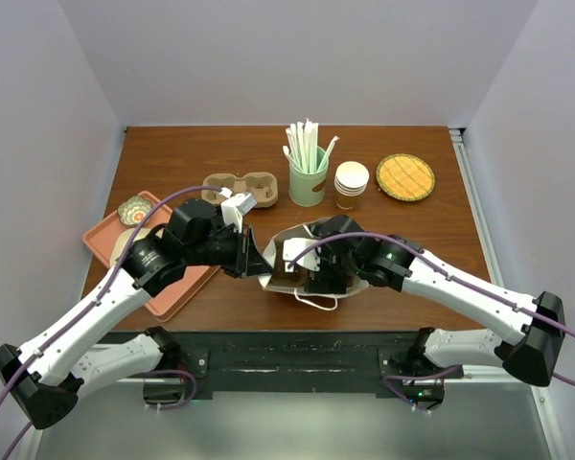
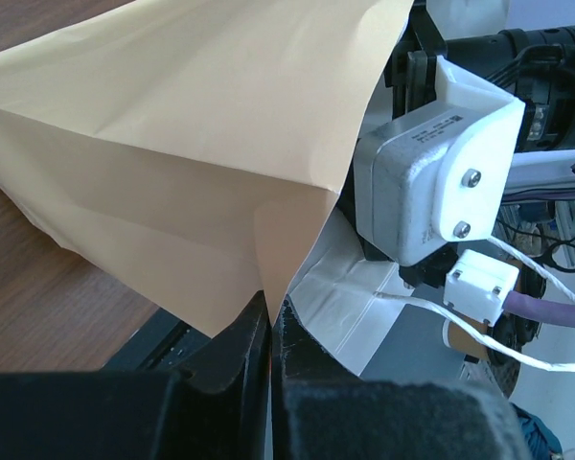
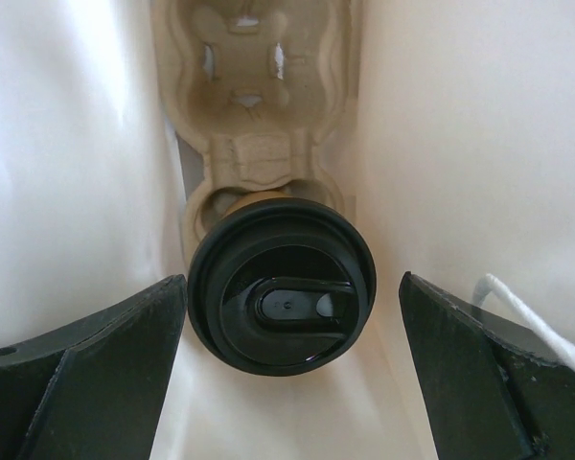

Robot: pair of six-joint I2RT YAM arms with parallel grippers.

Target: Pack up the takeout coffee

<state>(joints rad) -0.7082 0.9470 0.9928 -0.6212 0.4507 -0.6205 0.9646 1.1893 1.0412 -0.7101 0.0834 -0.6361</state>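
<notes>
Takeout coffee (image 3: 281, 297) sits inside the paper bag (image 2: 172, 144), seated in a pulp carrier (image 3: 259, 125). Packing looks nearly done.

- Right gripper (image 3: 292, 283): inside the bag, jaws spread wide, clear of the lid.
- Left gripper (image 2: 271, 316): clamped on the bag's rim.
- Probably left to do: withdraw, let go.
- Count: one coffee, one bag, two carriers, the spare carrier (image 1: 240, 187) behind the bag.

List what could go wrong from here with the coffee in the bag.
1. The right jaws stand open on either side of the cup inside the bag; on the way out one may clip it and tip it in the carrier.
2. The string handle lies beside one jaw and may snag, dragging the bag.
3. The left jaws pinch only the bag's edge; a slip may let the mouth fold in.
</notes>
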